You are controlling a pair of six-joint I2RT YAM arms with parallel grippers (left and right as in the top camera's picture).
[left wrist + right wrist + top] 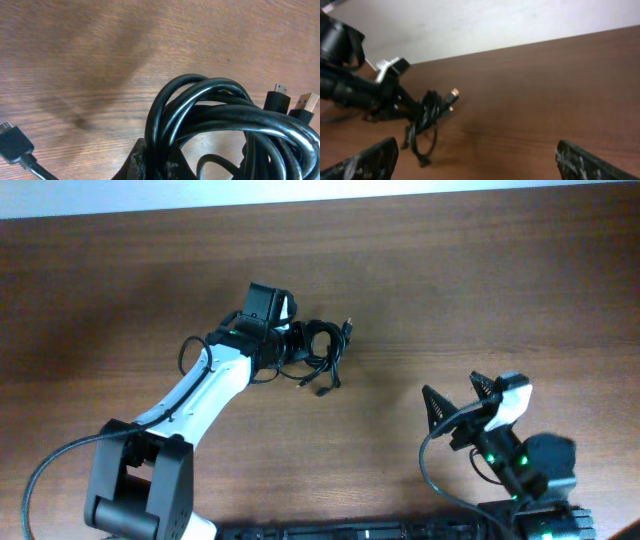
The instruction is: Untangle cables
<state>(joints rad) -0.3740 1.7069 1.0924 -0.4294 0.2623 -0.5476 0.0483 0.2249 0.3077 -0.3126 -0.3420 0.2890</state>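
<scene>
The left end effector (pixel 296 348) is closed on the cables (pixel 322 358), a knotted bundle near the middle of the bench (pixel 480 270). The right end effector (pixel 455 392) stands fully open, well apart. Bring it to a free plug end (pixel 348 326), grip there, then draw that strand out slowly.

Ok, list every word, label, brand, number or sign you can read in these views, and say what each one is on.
No text can be read in any view.
cables: plain black jackets, no print seen.
plug ends: no legible marking.
left arm's white casing: no lettering seen.
right gripper: no label seen; the wrist view of it is blurred.
</scene>
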